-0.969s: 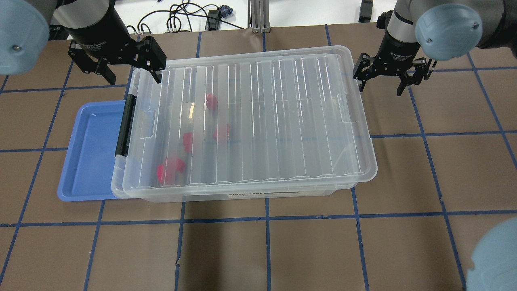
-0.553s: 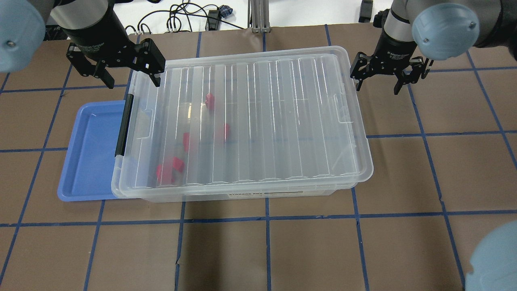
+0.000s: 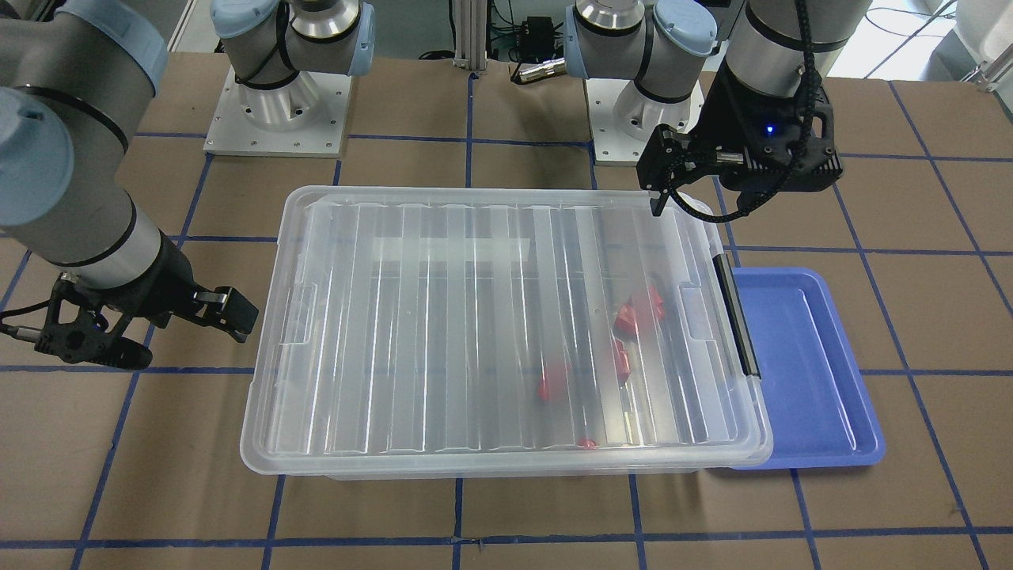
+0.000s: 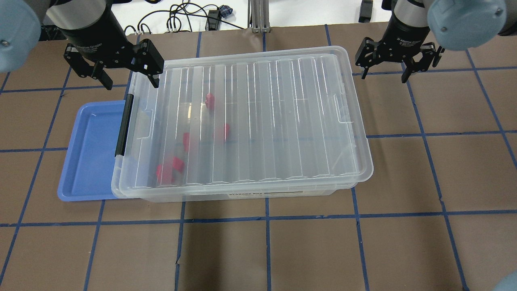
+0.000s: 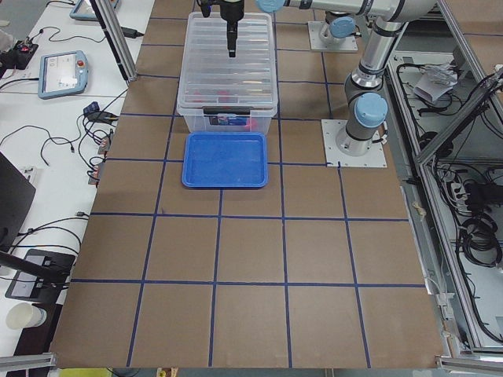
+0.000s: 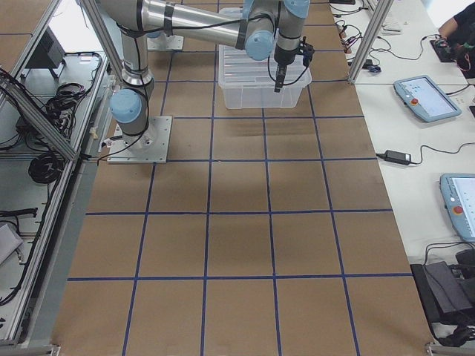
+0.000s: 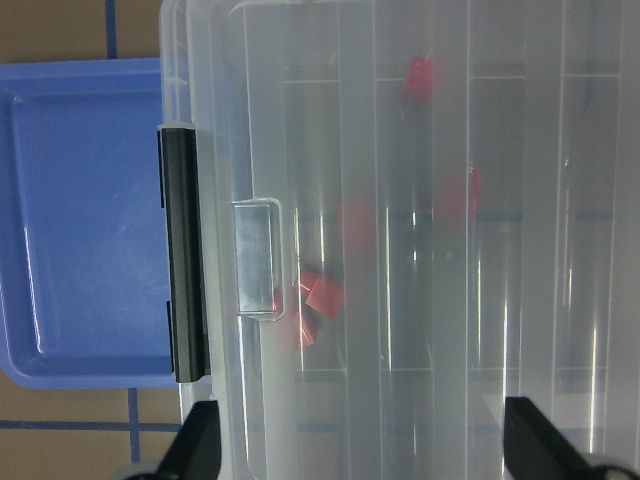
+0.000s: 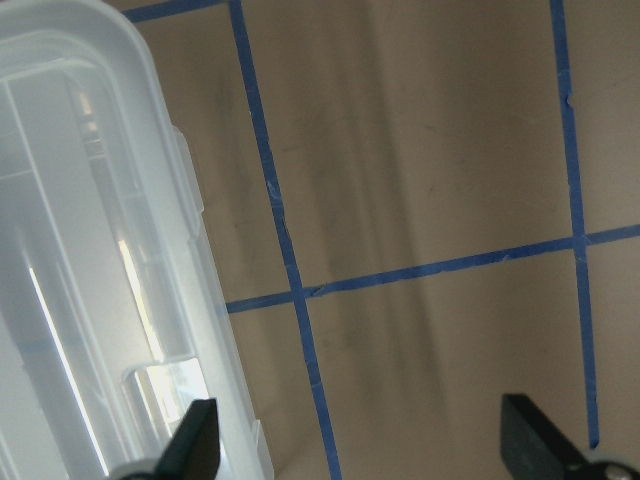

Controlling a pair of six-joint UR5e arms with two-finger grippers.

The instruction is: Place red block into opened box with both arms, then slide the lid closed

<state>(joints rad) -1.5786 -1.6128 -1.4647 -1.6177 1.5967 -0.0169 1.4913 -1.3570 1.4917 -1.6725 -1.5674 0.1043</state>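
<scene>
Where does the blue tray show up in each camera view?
Front-facing: blue tray right of the box.
Overhead: left of the box.
Exterior left: upper middle, below the box.
Exterior right: not visible.
Left wrist: left side.
Right wrist: not in it.
Landmark: the box's black handle, beside it.

We see bright, even overhead light on the desk (image 4: 266, 250), with faint soft shadows and white streaks of glare along the ribs of the lid (image 4: 262, 121). Beneath it the red blocks (image 4: 169, 169) look hazy, and the left tool (image 7: 355, 455) shows its fingertips (image 7: 200, 445) blurred in its wrist view.
</scene>
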